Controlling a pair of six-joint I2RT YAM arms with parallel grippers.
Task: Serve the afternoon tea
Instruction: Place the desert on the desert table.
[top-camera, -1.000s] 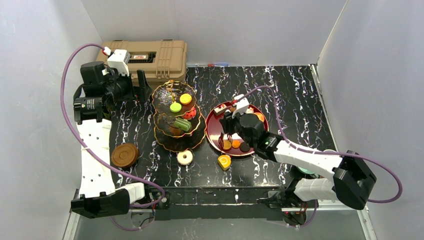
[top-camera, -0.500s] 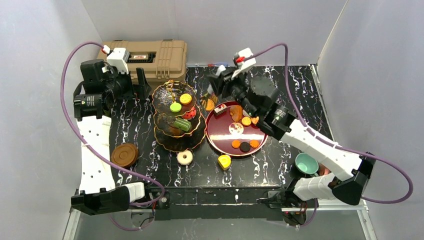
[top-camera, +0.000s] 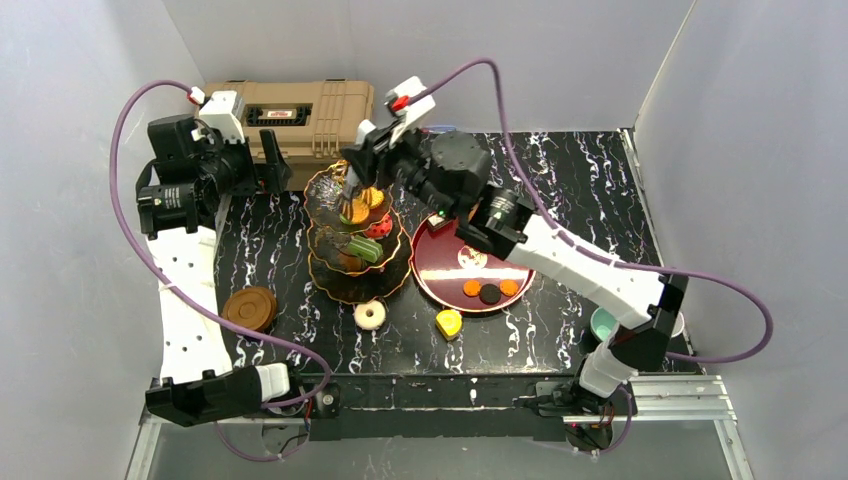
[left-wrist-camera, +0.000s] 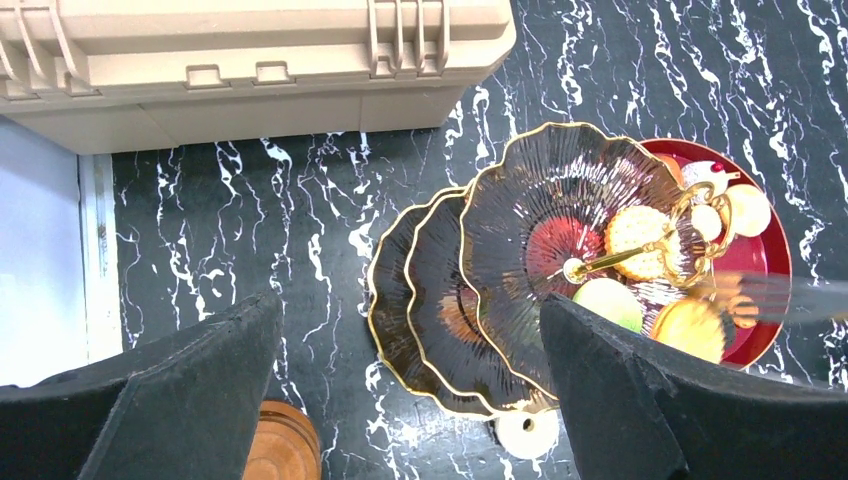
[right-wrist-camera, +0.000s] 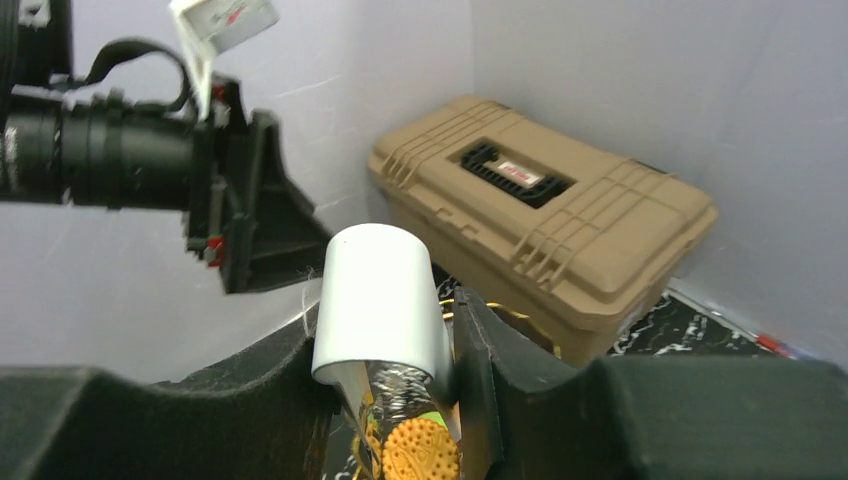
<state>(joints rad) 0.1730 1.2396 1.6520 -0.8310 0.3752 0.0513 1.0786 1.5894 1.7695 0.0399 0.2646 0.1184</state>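
A tan plastic case (top-camera: 310, 110) is set at the back left of the black marble-patterned table (top-camera: 590, 190). Just in front of it is placed a dark three-tier stand with gold scalloped rims (top-camera: 335, 270), and a round red tray (top-camera: 440, 272) is set just beside the stand on its right. A stack of brown round saucers (top-camera: 249, 310) is placed left of the stand, nearer the front. A white ring-shaped toy donut (top-camera: 370, 315) is laid just in front of the stand, and a yellow toy cake wedge (top-camera: 449, 323) just in front of the tray. Three small round toy macarons (top-camera: 489, 294) are lined along the tray's near rim. A teal cup (top-camera: 603, 322) is partly hidden behind the right arm at the front right. A white-handled serving utensil is held in the right gripper (top-camera: 350, 188) above the stand's top tier.
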